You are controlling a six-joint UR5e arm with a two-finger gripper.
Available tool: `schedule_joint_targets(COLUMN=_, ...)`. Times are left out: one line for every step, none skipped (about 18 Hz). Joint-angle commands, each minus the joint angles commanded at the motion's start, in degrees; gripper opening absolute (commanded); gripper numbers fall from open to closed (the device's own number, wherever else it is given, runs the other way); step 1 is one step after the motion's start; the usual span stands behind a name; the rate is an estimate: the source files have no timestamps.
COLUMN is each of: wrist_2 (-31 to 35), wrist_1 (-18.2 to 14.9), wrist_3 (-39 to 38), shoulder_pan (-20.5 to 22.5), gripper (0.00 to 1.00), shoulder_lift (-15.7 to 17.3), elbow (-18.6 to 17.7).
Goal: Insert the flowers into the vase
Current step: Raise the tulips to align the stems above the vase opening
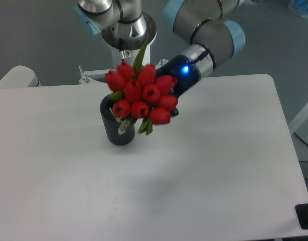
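Holding the flowers (141, 95) up in the air, I have the bunch tilted with its red buds facing the camera and spread in front of my gripper (166, 103), so most of my fingers are hidden behind the blooms; I am closed on the bunch somewhere behind the heads, though the exact grip point cannot be seen. One long green leaf sticks up above the buds, and the pale stem ends and a few leaves hang down from the lower edge of the bunch, reaching to the rim of the vase (119, 133). Whether any stem tip is already inside the mouth I cannot tell. That black vase stands upright on the white table (204, 181), just below and slightly left of the bunch, its mouth partly covered by the buds. A blue light glows on my wrist (185, 71).
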Motion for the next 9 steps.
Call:
schedule_joint_targets(wrist_2=0.0, wrist_1=0.0, wrist_3=0.09, shoulder_pan=0.26, gripper=0.12, shoulder_lift=0.7, elbow=-0.62)
schedule_joint_targets(wrist_2=0.0, wrist_1=0.09, wrist_3=0.09, shoulder_pan=0.27, gripper=0.12, shoulder_lift=1.41, elbow=-1.14)
schedule_joint_targets(wrist_2=0.09, wrist_1=0.09, wrist_3=0.09, shoulder_pan=0.27, gripper=0.12, shoulder_lift=2.11, elbow=-1.76)
schedule_joint_targets(wrist_2=0.09, wrist_1=0.17, wrist_3=0.09, shoulder_pan=0.35, gripper=0.12, shoulder_lift=2.73, elbow=-2.2)
schedule_joint_targets(wrist_2=0.09, wrist_1=0.35, wrist_3=0.09, shoulder_pan=0.35, gripper=0.12, shoulder_lift=3.43, elbow=-2.73)
schedule_joint_targets(wrist_2=0.09, wrist_1=0.44, wrist_3=0.09, shoulder_pan=0.35, gripper=0.13, shoulder_lift=4.13, elbow=-3.43)
schedule_joint_targets(wrist_2=0.09, wrist_1=0.44, wrist_3=0.09, shoulder_pan=0.62, gripper=0.13, shoulder_lift=5.01, elbow=-4.3)
schedule_joint_targets(wrist_2=0.09, wrist_1=0.44, wrist_3=0.09, shoulder_pan=1.23, gripper=0.13, shoulder_lift=5.97, elbow=-5.44)
schedule_joint_targets(wrist_2=0.09, wrist_1=0.44, wrist_3=0.09, shoulder_pan=1.76, gripper=0.13, shoulder_lift=6.68, elbow=-6.41)
